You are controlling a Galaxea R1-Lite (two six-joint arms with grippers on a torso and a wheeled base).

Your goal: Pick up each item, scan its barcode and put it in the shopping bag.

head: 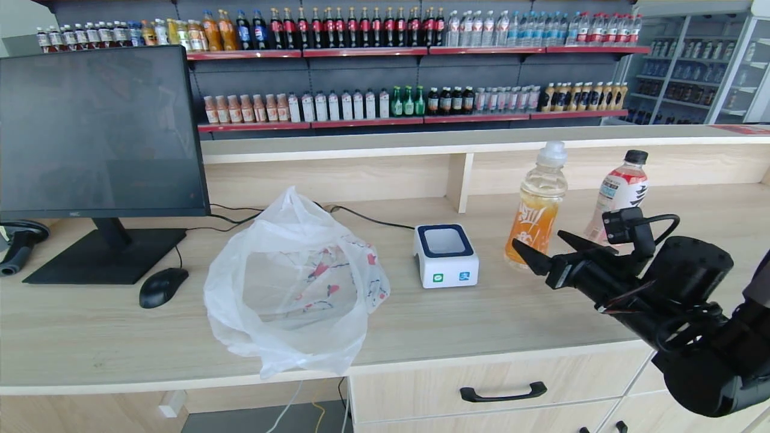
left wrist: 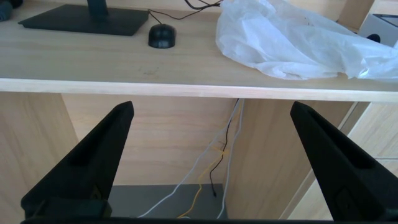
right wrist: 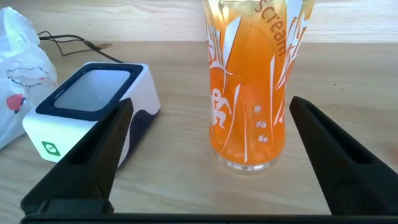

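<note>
On my head view the scanner (head: 446, 255) sits about mid-counter (head: 481, 319), window facing up. Just beside the scanner, on its left, the shopping bag (head: 298, 288) stands slumped with its mouth open. Beyond the bag, well apart from the scanner, I have the mouse (head: 162, 287) and the monitor (head: 99, 132). To the scanner's right, near it, the orange drink bottle (head: 538, 204) stands upright. A white-labelled bottle (head: 619, 195) with a black cap stands farther right of the scanner, close by the orange one. My right gripper (head: 537, 239) hangs right of the scanner, fingers spread and pointing at the foot of the orange bottle, gripping nothing.

On the left wrist view, my left gripper (left wrist: 211, 106) is spread wide with nothing in it. It sits below the counter's front edge, and cables hang in the gap under the top. Up on the counter I see the bag, the mouse and the monitor foot, and a corner of the scanner past the bag.

On the right wrist view, the orange bottle stands right of the scanner, apart from it. It is lined up with the gap between my two widely parted fingers. Neither finger touches the bottle. A bit of the bag shows on the scanner's far side.
</note>
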